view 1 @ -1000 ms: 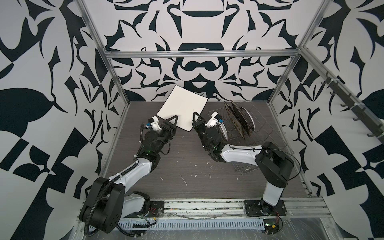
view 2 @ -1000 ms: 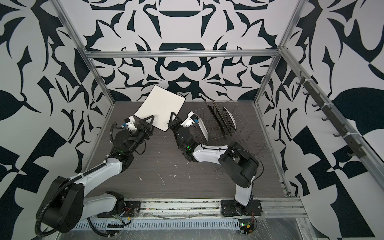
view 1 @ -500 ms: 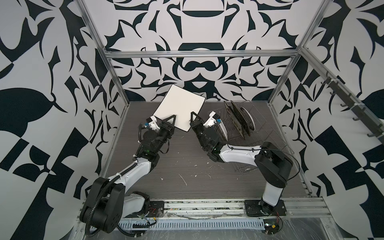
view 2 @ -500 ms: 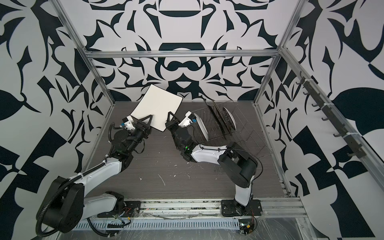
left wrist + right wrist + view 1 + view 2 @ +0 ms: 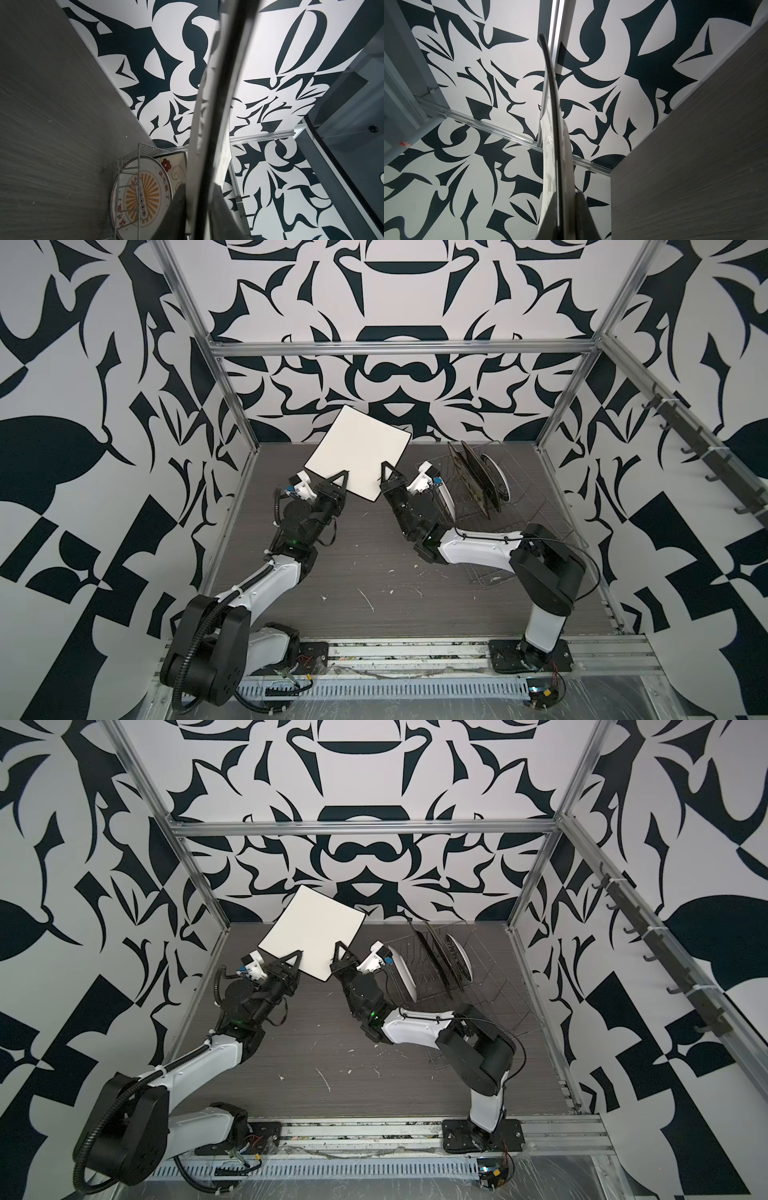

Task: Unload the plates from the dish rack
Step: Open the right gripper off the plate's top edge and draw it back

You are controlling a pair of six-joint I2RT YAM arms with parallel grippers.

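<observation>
One white square plate was out of the dish rack, held in the air at upper centre above the table. About four remaining plates stood racked at right. The right gripper had its fingers clamped on the plate's lower edge. The left gripper straddled that edge, grip unclear. Over the last second its fingers had narrowed and the plate had drifted slightly left.
</observation>
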